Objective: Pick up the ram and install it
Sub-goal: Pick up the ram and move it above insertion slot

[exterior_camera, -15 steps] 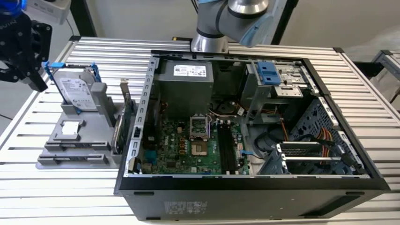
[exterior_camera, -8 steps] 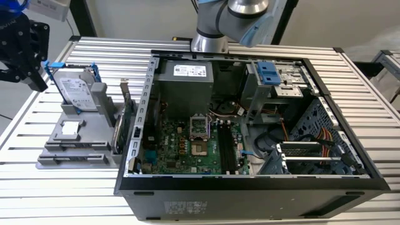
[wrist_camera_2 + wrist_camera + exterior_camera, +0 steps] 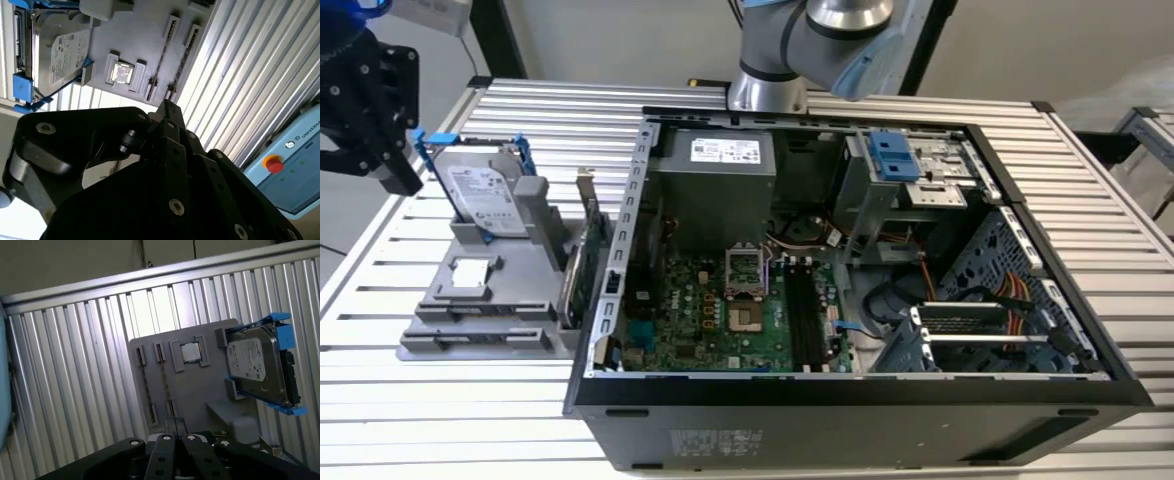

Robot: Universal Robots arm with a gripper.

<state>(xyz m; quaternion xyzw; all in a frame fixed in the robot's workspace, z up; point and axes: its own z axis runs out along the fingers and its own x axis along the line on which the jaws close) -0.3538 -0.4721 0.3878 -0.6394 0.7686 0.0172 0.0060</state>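
Note:
My black gripper (image 3: 400, 180) hangs at the exterior view's far left, just left of the grey parts holder (image 3: 480, 300) and well away from the open computer case (image 3: 854, 400). In both wrist views its fingers (image 3: 165, 452) meet at the tips (image 3: 167, 106) with nothing between them, pointing toward the holder (image 3: 200, 390). The holder's two narrow slots (image 3: 162, 385) show thin dark lines, and I cannot tell whether the ram lies in one. The motherboard's long black memory slots (image 3: 801, 320) run beside the processor socket (image 3: 744, 268).
The holder carries a silver hard drive in a blue frame (image 3: 487, 200) and a small square chip (image 3: 190, 352). A green card with a metal bracket (image 3: 594, 250) stands between holder and case. A teach pendant with a red button (image 3: 274, 164) lies beyond the ribbed table (image 3: 75, 390).

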